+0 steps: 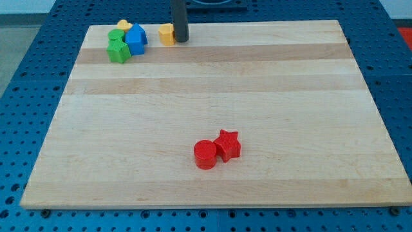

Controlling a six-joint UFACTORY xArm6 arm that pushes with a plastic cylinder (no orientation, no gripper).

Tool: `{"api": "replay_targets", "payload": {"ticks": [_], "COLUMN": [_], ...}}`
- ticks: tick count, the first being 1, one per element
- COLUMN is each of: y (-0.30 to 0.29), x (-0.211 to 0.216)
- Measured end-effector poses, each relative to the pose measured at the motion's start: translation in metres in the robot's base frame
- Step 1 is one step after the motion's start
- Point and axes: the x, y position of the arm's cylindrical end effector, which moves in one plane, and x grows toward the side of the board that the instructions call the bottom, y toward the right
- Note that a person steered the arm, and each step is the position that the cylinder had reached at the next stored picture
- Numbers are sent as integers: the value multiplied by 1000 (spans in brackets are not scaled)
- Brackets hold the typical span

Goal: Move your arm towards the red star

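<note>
Red star (pixel 228 144) low-centre on worktop (pixel 257 77), touching red cylinder (pixel 206 154) on view's left | tip (pixel 181 40) at top edge, beside yellow block (pixel 167 33), well apart | no jaws, nothing held | prob. light, rigid, slides easily; approach free right side.

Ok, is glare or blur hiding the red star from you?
Camera view: no glare; lighting is even and soft on the pale wooden board. The red star block looks sharp, touching the red cylinder block. My tip is slightly soft-edged, beside the yellow block.
</note>
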Motion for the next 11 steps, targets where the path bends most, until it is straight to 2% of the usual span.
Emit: {"api": "replay_targets", "payload": {"ticks": [2,3,5,8,9,10,11], "y": [-23,11,115,182,181,150,110], "x": [0,19,120,266,298,314,312]}}
